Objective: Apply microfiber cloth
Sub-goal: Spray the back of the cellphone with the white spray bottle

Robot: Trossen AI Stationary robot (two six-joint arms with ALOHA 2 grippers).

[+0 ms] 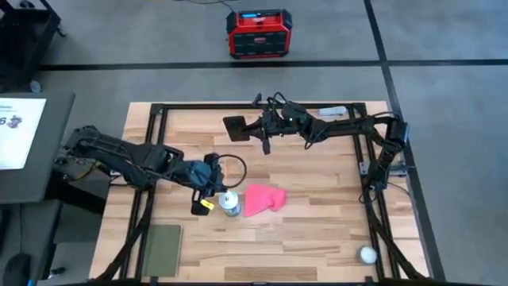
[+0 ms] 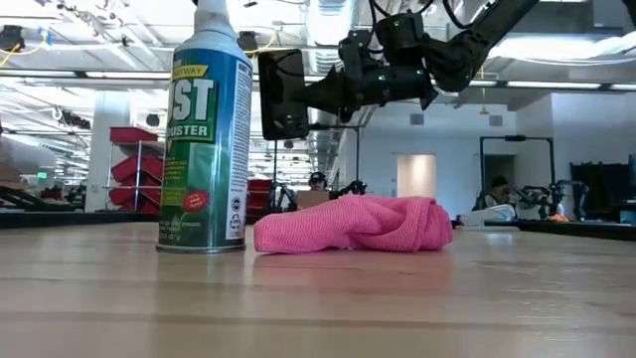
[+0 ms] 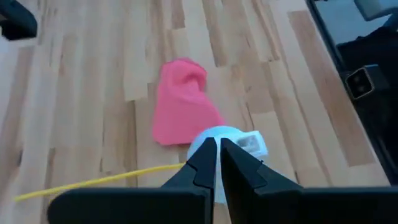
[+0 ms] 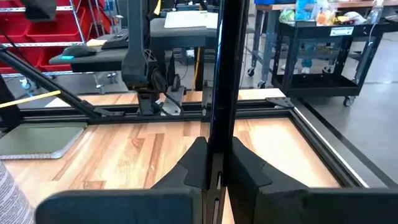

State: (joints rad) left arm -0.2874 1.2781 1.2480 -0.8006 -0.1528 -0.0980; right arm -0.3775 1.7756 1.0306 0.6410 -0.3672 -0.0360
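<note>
On the worktop, high view: the bright pink crumpled microfiber cloth (image 1: 263, 199) lies near the middle of the pale wooden slatted worktop (image 1: 317, 238), just beside a small white-capped spray can (image 1: 230, 205).
Left arm, high view: its left pincer (image 1: 208, 191) hovers right next to the can; fingers not readable from above.
Right arm, high view: its right pincer (image 1: 255, 127) sits toward the far side, gripping a flat black rectangular phone (image 1: 236, 127), well apart from the cloth.
Other things, high view: a dull green rectangular pad (image 1: 162, 249) at the near left corner, a small white ball (image 1: 367, 254) at the near right.
Low view: the cloth (image 2: 356, 225) is bunched flat on the boards, beside the upright green-labelled can (image 2: 204, 134); the phone (image 2: 282, 94) hangs in the air above them.
Left wrist view: two dark fingers (image 3: 202, 165) pressed nearly together, nothing between them, above the can's white cap (image 3: 219, 140); the cloth (image 3: 181, 102) lies just beyond.
Right wrist view: fingers (image 4: 196, 165) clenched on the phone's thin dark edge (image 4: 225, 74), held upright.
</note>
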